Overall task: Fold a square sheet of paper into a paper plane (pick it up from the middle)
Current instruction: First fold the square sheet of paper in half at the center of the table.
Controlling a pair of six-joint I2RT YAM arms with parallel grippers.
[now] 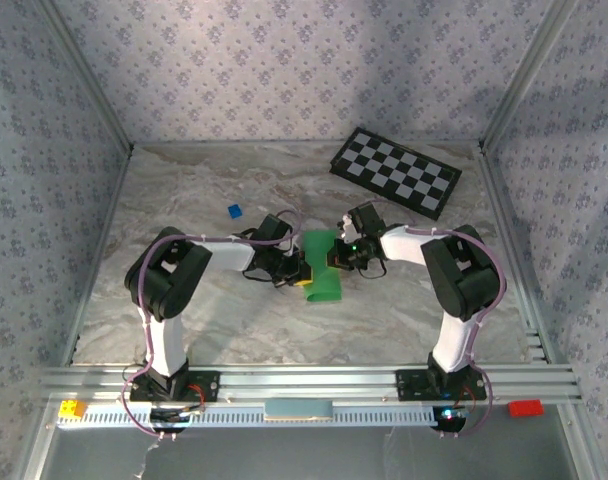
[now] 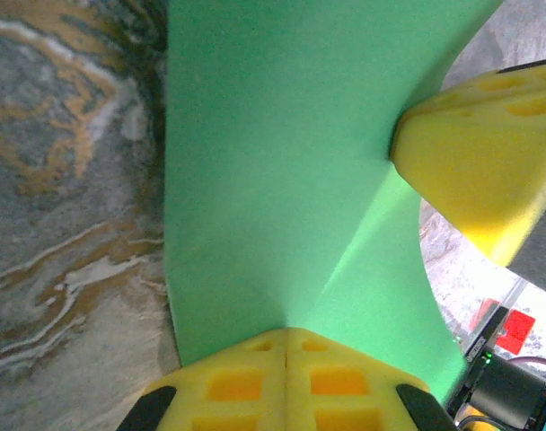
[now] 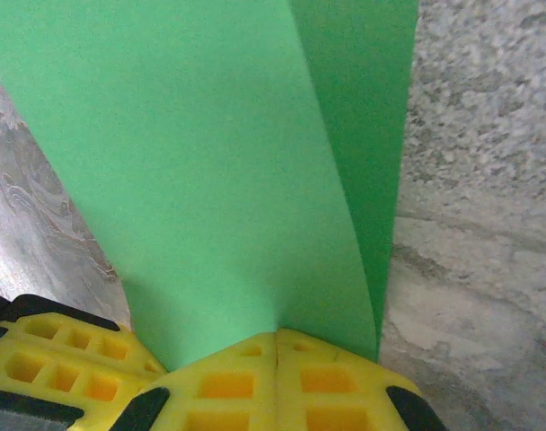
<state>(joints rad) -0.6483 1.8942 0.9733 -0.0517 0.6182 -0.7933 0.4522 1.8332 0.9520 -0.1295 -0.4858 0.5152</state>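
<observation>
So the square sheet of paper [image 1: 322,270] is around the middle of the desk [image 1: 234,330], bowed up between the two arms. The left claw [image 2: 286,373] has its yellow fingers squeezed tight on one edge, and the right claw [image 3: 277,373] pinches the opposite edge. A checkerboard [image 1: 396,172] sits by the far right corner.

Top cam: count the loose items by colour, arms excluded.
Green: 1 (square sheet of paper)
Blue: 1 (block)
Black-and-white: 1 (checkerboard)
Yellow: 1 (left rail brick)
Red: 1 (right rail brick)
Total: 5
</observation>
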